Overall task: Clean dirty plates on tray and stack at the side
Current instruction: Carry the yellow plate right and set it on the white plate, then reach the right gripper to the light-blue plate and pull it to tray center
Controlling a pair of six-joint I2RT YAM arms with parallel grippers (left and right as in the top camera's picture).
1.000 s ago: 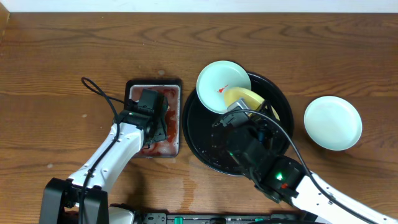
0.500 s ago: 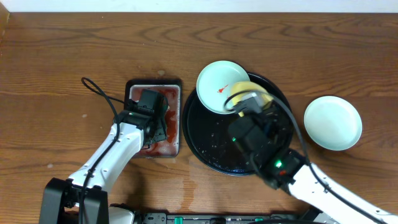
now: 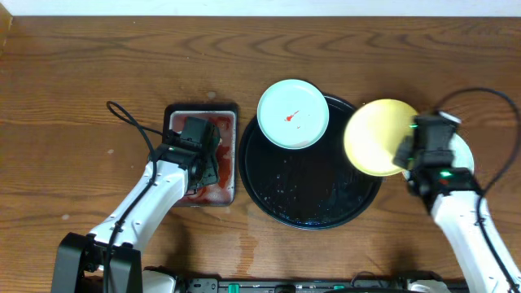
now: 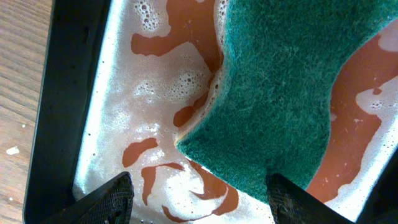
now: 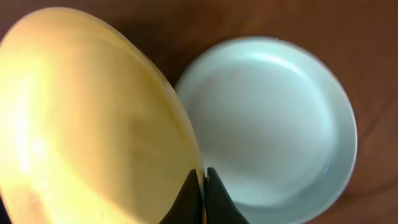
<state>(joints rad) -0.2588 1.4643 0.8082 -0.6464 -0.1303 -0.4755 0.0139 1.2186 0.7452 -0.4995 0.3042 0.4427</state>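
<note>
Right gripper [image 5: 202, 186] is pinched tight on the rim of the yellow plate [image 5: 93, 118], carrying it nearly flat, only slightly tilted. From the wrist view, the plate fills the space to 1 side of the closed fingers, and the pale aqua plate [image 5: 273, 118] lies face up on the wooden surface [image 3: 81, 73] to the other side, below and beyond the fingertips. From overhead, the yellow plate hangs across the right rim of the black tray [image 3: 309, 213], while the aqua plate at the side is mostly hidden under the right arm.

So the stack target lies right of the held plate, toward the arm's own side. My reading is that the plate must travel right, off the tray, before it can nest on the aqua one. Held nearly flat, it can be set down on the aqua plate once over it.

A 2nd aqua plate [image 3: 293, 114], marked with a red smear, sits on the tray's upper left rim, nearer the left arm. Left gripper [image 4: 202, 199] stands wide open, low over the green sponge [image 4: 286, 87] in the foamy sponge tray [image 3: 175, 114], not clamped on it.
</note>
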